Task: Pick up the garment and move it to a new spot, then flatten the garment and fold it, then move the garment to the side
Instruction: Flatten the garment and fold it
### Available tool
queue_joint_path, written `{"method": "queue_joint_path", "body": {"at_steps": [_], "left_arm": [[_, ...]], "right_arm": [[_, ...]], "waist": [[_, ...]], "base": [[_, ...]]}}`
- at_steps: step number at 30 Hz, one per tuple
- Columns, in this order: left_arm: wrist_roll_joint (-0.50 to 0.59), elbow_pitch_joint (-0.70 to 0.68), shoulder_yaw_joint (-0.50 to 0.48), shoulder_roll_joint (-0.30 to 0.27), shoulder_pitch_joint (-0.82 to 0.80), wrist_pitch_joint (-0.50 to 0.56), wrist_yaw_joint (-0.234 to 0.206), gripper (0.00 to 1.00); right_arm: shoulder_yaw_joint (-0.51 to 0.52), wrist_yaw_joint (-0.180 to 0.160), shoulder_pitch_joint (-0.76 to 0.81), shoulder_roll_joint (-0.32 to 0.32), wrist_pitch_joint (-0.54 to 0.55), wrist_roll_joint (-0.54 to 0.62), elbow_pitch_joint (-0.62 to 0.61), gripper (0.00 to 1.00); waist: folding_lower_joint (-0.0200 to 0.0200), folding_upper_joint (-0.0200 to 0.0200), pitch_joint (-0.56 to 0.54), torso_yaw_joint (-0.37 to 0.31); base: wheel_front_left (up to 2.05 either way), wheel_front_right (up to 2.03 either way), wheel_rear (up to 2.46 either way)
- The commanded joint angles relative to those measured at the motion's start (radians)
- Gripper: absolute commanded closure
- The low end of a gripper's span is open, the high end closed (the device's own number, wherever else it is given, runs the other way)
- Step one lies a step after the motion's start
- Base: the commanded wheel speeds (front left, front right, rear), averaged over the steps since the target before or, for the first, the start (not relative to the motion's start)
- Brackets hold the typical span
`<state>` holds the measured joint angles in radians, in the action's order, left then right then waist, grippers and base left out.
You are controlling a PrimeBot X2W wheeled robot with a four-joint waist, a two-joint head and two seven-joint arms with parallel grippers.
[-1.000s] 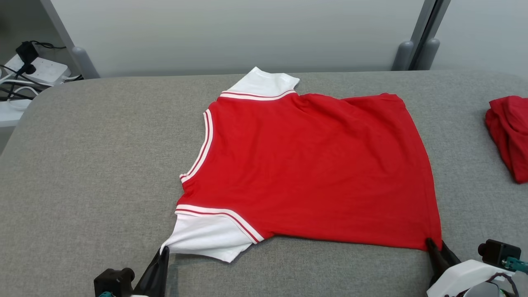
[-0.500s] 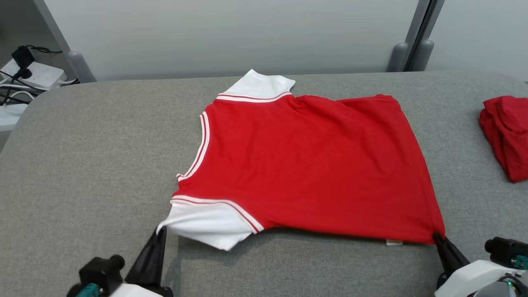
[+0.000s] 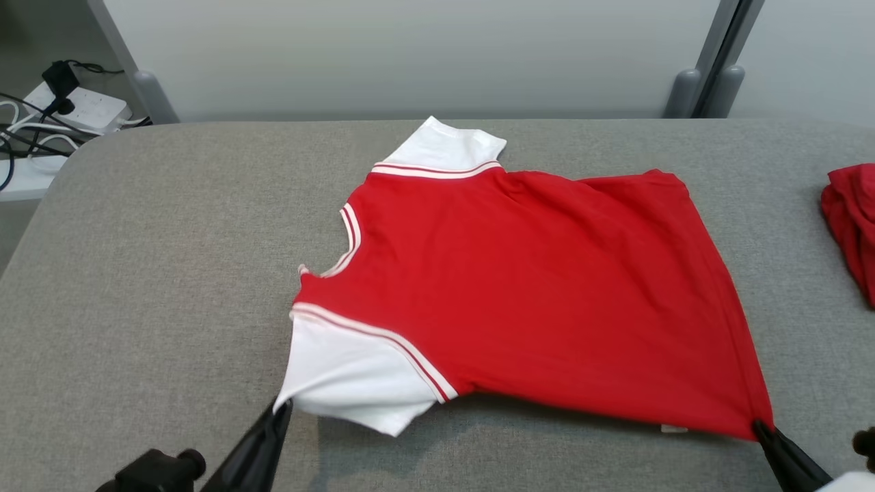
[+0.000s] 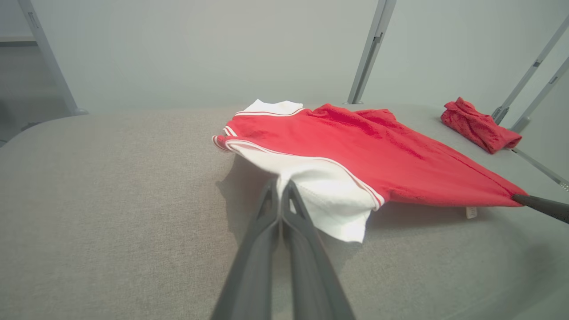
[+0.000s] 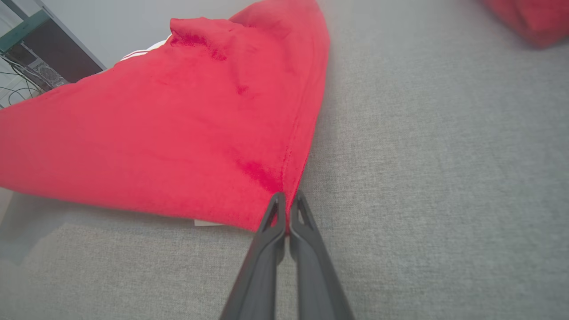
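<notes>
Two corners of the garment (image 3: 533, 287) are pinched.
Your left hand (image 3: 280, 406) nips the white sleeve (image 3: 348, 376) tip; your right hand (image 3: 757, 425) nips the red hem corner (image 3: 742, 413).

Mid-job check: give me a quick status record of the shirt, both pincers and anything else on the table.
garment: red T-shirt with white sleeves, spread mostly flat, collar toward the robot's left
surface: grey padded table
left pincer: shut on the corner of the near white sleeve
right pincer: shut on the near hem corner
near edge: raised off the table, shadow beneath; far edge lying on it
other item: second red garment, bunched, at the right, apart from the shirt
fold: not yet started
</notes>
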<state>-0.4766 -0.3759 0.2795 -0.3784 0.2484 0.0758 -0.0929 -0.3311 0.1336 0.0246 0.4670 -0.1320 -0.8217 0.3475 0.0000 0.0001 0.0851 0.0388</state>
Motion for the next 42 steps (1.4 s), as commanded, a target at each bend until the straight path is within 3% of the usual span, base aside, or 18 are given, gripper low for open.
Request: {"method": "queue_joint_path", "body": {"at_steps": [1,9,13,17,28,42], "left_arm": [[0.01,-0.055,-0.03,-0.026,-0.014,0.019,0.0,1.0],[-0.017,-0.166,0.013,-0.091,0.046,0.171,0.014,1.0],[-0.048,-0.174,0.005,-0.064,0.013,0.158,0.014,1.0],[-0.111,-0.132,0.002,-0.009,-0.039,0.118,0.031,1.0],[-0.125,0.169,-0.017,0.104,-0.261,-0.059,0.077,1.0],[-0.108,0.547,-0.015,0.161,-0.54,-0.216,0.158,1.0]], "right_arm": [[0.009,-0.003,0.033,0.052,0.019,-0.009,-0.052,1.0],[0.117,-0.003,0.215,0.083,0.2,-0.021,-0.287,1.0],[0.2,-0.003,0.215,0.039,0.202,0.046,-0.327,1.0],[0.216,-0.003,0.176,-0.009,0.237,0.074,-0.329,1.0],[0.194,-0.003,-0.053,-0.063,0.276,0.05,-0.135,1.0],[0.065,-0.003,-0.312,-0.068,0.197,-0.011,0.13,1.0]], "waist": [[0.0,-0.0001,0.007,0.007],[0.0,-0.0001,0.032,0.012],[0.0,-0.0001,0.036,0.006],[0.0,-0.0001,0.032,-0.004],[0.0,-0.0001,0.026,-0.024],[0.0,-0.0001,0.088,-0.043]], "base": [[0.0,0.0,0.0],[0.0,0.0,0.0],[0.0,0.0,0.0],[0.0,0.0,0.0],[0.0,0.0,0.0],[0.0,0.0,0.0]]}}
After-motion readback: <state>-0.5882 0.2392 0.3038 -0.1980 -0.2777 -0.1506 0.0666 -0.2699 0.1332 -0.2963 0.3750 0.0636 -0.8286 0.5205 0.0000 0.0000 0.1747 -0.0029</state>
